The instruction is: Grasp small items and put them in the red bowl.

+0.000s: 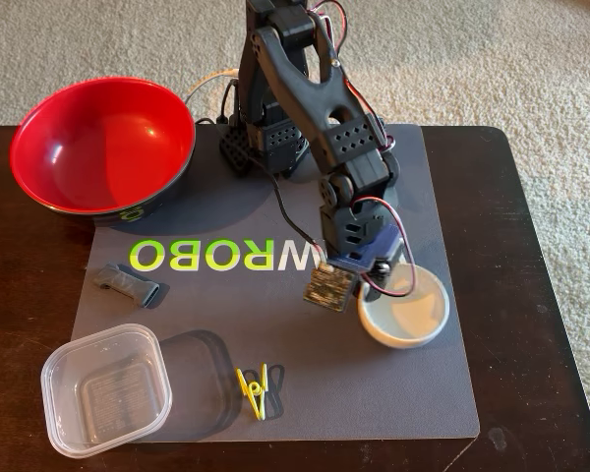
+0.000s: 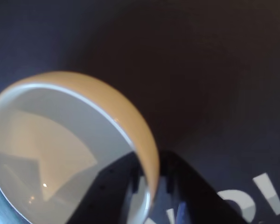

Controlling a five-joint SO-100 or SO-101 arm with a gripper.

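One small white round bowl (image 1: 410, 313) serves as the landmark and is seen resting on the dark grey rectangular mat (image 1: 393, 393), toward the right side of the mat in the fixed view. The black two-finger gripper (image 2: 151, 179) is lowered onto the back-left rim of this bowl. In the wrist view, one finger (image 2: 116, 186) is shown inside the bowl and the other (image 2: 191, 186) outside it, with the wall of the bowl pinched between them, so the pincer is clamped on the rim.

Left of the white bowl and nearer the front edge of the mat, in the fixed view, a yellow clothespin (image 1: 253, 390) is seen lying flat. Further left of the bowl, at the front-left corner of the mat, a clear square plastic tub (image 1: 105, 389) is found standing upright. Left of the bowl and across the mat, a small dark grey clip (image 1: 128, 282) is seen beside the green and white lettering (image 1: 226, 256) printed on the mat. Far to the upper left of the white bowl, the large round bowl (image 1: 103, 146), glossy red inside and black outside, is set at the back-left corner of the mat, partly on the dark wooden table (image 1: 531, 295). All of these are well apart from the white bowl.
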